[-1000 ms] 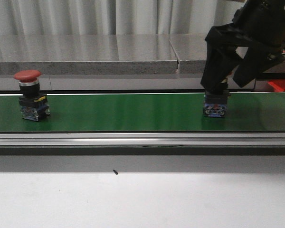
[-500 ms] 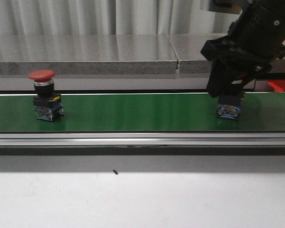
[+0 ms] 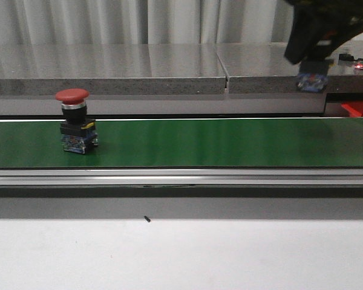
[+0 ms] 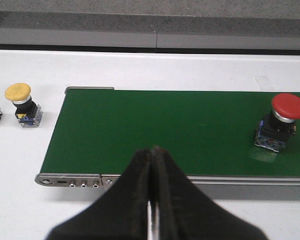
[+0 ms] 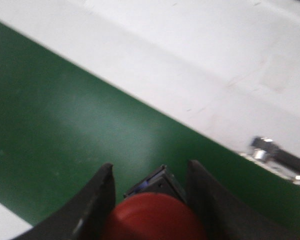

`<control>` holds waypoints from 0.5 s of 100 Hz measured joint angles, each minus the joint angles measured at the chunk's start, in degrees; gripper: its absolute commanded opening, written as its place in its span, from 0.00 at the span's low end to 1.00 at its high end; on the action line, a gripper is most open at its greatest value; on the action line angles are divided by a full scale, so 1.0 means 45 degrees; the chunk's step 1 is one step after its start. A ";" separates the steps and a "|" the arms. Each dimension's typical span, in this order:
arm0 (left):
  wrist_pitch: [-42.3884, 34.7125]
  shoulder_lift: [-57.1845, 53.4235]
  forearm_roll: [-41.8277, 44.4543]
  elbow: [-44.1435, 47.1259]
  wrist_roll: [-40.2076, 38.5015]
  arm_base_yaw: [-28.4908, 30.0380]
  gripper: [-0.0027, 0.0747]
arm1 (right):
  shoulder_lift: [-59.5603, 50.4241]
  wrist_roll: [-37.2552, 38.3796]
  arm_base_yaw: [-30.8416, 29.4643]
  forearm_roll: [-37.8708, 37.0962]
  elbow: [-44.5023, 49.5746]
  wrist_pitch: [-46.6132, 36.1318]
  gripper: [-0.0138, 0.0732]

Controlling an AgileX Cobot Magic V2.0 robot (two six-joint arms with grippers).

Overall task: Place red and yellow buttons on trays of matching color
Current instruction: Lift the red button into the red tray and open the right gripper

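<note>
Pale grey pleated curtains [image 3: 109, 21] hang across the back of the room, their folds running straight down behind a long speckled grey stone-look ledge [image 3: 109, 66] that is split by a narrow seam right of centre. In front of the ledge a dark green conveyor belt [image 3: 199, 142] with a brushed silver metal side rail [image 3: 181, 176] stretches the full width of the front view, its surface giving a soft sheen from overhead light. Nearest the camera lies the flat white bench [image 3: 181, 254], bare except for one small dark speck [image 3: 147, 219].
</note>
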 measured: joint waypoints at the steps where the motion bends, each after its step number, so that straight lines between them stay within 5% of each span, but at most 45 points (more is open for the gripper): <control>1: 0.0000 0.0000 0.0000 0.0000 0.0000 0.0000 0.01 | 0.0000 0.0000 -0.0176 0.0000 -0.0064 0.0032 0.35; 50: 0.0000 0.0000 0.0000 0.0000 0.0000 0.0000 0.01 | 0.1232 0.0000 -0.6178 0.0073 -0.2156 -0.0028 0.35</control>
